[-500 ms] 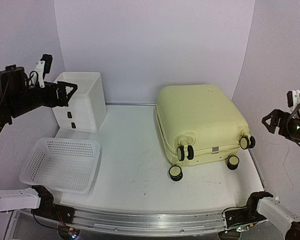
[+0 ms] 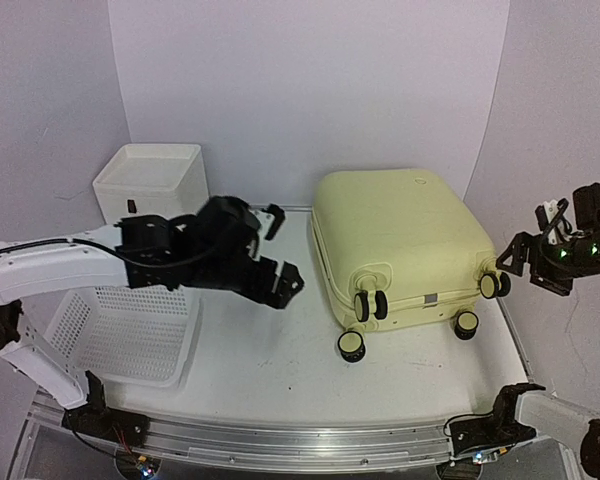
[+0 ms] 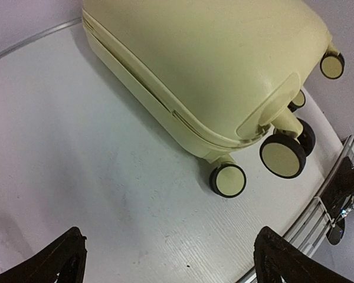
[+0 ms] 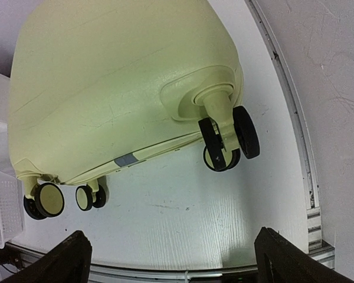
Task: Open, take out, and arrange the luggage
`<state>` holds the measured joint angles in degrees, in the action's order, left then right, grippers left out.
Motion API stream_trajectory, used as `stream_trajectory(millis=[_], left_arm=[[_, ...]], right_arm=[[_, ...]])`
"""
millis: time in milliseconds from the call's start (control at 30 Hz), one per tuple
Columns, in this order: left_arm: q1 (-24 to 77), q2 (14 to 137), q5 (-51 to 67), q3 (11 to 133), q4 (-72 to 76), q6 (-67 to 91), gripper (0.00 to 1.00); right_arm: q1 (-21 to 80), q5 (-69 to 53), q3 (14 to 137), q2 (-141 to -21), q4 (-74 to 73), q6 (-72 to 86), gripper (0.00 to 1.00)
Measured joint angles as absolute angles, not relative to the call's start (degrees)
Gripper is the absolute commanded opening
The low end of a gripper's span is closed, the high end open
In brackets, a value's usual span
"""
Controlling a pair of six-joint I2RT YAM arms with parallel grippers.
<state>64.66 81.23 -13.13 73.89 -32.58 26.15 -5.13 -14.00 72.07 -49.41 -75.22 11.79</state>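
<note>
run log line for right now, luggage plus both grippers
luggage: closed, lying flat, wheels toward near edge | left gripper: open, empty, left of luggage | right gripper: open, empty, right of luggage

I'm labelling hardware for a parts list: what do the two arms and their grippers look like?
The left arm has white links, black joints and a black cable along it. The right arm shows a black wrist with green lights and a white plug. The left gripper and right gripper are black, with wedge-shaped fingers.
</note>
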Motion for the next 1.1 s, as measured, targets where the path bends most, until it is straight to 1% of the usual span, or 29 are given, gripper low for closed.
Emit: stream_trajectory(millis=[133,200,333,600,800,967,1100], left_arm=[[73.34,93.3,-20.62,79.94,-32.99,33.17,0.99],[77.03,99.5,-23.86,85.14,-32.99,36.36,0.99],[81.38,107.26,-27.49,93.19,-32.93,40.66,0.99],[83.79,118.58,-32.29,108.16,-32.91,43.66,0.99],[83.2,124.7,-39.33,115.22,-35.81,43.53,0.99],[81.54,125.97,-41.8,116.36,-36.49,43.66,0.89],[79.07,125.97,-42.04,116.22,-36.69,44.12,0.8]], right_arm=[[-5.04,-15.7,71.09,-49.08,-75.33,12.45,0.98],[-5.04,-16.6,70.39,-48.49,-75.42,12.95,0.98],[-4.82,-17.89,69.32,-47.68,-75.66,13.58,0.98],[-4.71,-18.28,67.96,-47.03,-75.81,14.13,0.98],[-4.71,-13.78,67.51,-51.88,-75.83,13.43,0.98],[-4.67,-8.78,70.26,-60.73,-76.42,11.55,0.98],[-4.67,-7.7,73.23,-68.47,-76.05,9.93,0.93]])
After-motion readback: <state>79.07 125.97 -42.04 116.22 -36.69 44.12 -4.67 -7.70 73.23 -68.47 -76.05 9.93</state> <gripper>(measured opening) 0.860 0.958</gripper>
